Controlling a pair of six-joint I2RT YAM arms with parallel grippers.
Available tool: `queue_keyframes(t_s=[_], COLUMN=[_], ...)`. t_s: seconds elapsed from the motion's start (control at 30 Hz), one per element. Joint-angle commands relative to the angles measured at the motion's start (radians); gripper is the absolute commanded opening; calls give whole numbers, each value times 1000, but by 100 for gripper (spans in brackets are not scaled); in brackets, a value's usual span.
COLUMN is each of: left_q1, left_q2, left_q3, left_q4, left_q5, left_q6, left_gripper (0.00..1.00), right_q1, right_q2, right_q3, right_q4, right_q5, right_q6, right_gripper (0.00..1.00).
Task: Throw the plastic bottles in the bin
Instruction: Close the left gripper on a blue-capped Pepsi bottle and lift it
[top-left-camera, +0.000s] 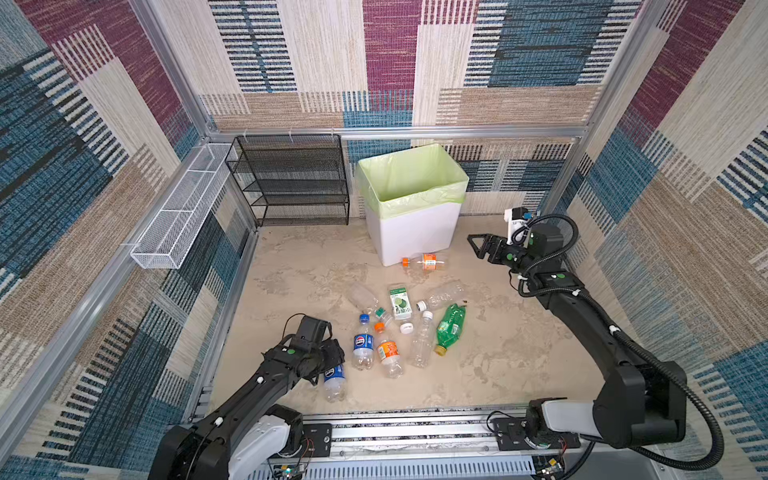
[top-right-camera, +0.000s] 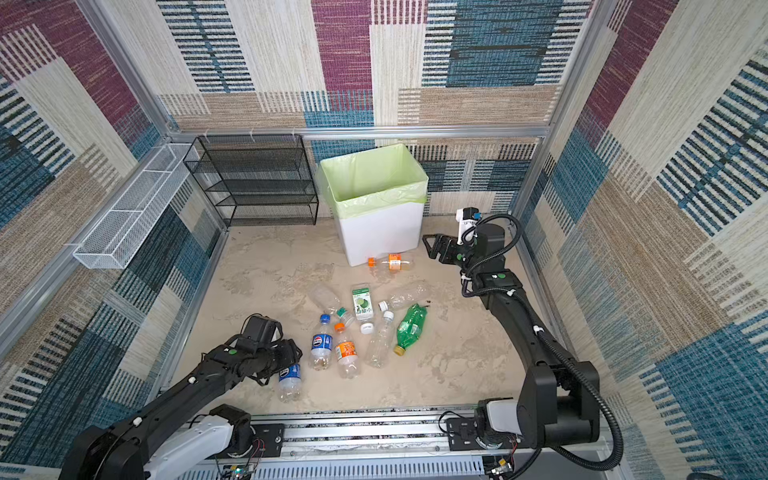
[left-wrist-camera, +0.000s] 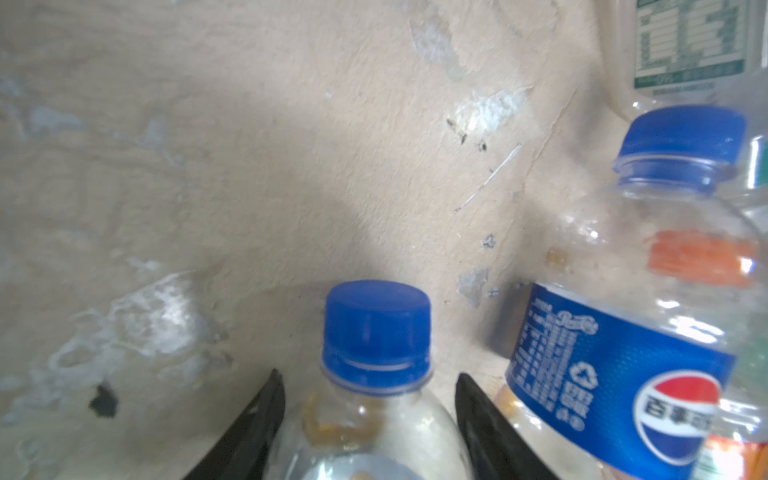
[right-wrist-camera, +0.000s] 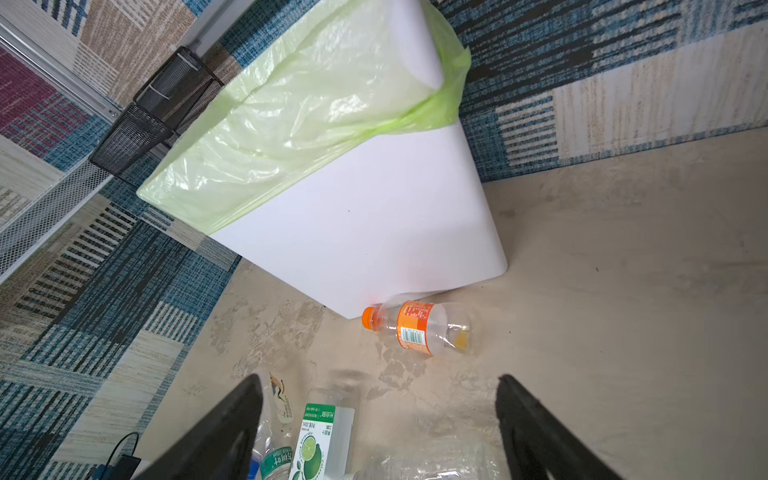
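Blue-labelled Pepsi bottle (left-wrist-camera: 602, 365) (百事 on its globe) beside the left tool (left-wrist-camera: 368, 376)

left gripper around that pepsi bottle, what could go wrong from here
1. The left gripper straddles the near Pepsi bottle at its rounded shoulder by the cap; it may slip out or swing when lifted.
2. A second Pepsi bottle lies close beside it and could get knocked.
3. The bin is tall and far off; a low release may miss.
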Motion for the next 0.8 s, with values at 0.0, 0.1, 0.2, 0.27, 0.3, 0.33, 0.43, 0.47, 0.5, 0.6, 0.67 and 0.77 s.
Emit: queue_keyframes(t_s=[0.0, 0.1, 0.2, 0.27, 0.3, 0.33, 0.43, 0.47, 0.5, 0.6, 0.67, 0.77], left_q1=[-1, -1, 0, -1, -1, -1, -1, -1, 0, -1, -1, -1], left_q2=[14, -1, -47, -93, -116, -136, -182, -194, -203, -223, -230, -220], left_q3=[2, 25, 48, 61, 67, 73, 92, 100, 108, 138, 158, 200], left_q4=[17, 31, 46, 59, 63, 69, 99, 118, 132, 203, 262, 382], left_q5=[7, -8, -23, -41, -52, -63, -93, -99, -103, -106, -129, -167], left_q6=[-9, 10, 32, 47, 56, 68, 107, 126, 142, 221, 301, 412], left_gripper=[57, 53, 52, 52, 52, 52, 52, 52, 52, 52, 53, 54], right_q1=[1, 1, 1, 1, 1, 1, 1, 1, 1, 1, 1, 1], right_q2=[7, 26, 37, 39, 40, 38, 45, 47, 45, 34, 20, 2], right_q3=[-6, -7, -1, 2, 3, 2, 10, 16, 21, 30, 24, 3], right_q4=[19, 7, -5, -5, -4, -3, -14, -19, -25, -39, -35, -22], right_q5=[34, 53, 67, 74, 77, 79, 81, 85, 90, 111, 123, 137], right_q6=[-18, -32, -41, -42, -42, -42, -40, -42, -42, -47, -51, -46], right_gripper=[88, 87, 86, 85, 85, 85, 84, 83, 83, 82, 82, 81])
